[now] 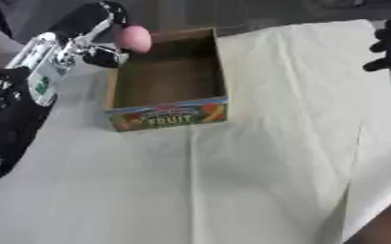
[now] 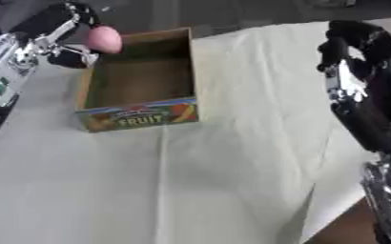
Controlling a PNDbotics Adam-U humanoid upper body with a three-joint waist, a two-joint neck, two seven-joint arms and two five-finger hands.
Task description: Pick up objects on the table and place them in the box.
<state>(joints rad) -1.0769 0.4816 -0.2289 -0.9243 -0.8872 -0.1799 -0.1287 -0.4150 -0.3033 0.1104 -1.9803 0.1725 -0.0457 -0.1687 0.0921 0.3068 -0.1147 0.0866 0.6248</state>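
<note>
Pink egg-shaped object point(image 1: 134, 38), smooth and matte, is pinched in the left hand point(image 1: 98, 47), fingers curled round it, at the far left corner of the box, just above its rim. Cardboard box point(image 1: 219, 71) is open-topped, brown inside, with a colourful front panel reading "FRUIT"; nothing shows inside. It sits on a pale cloth-covered table point(image 1: 257, 167) with fold creases. Right hand point(image 2: 353, 47) is raised at the right edge, well apart from the box, black with silver parts; cannot tell how its fingers are set.
</note>
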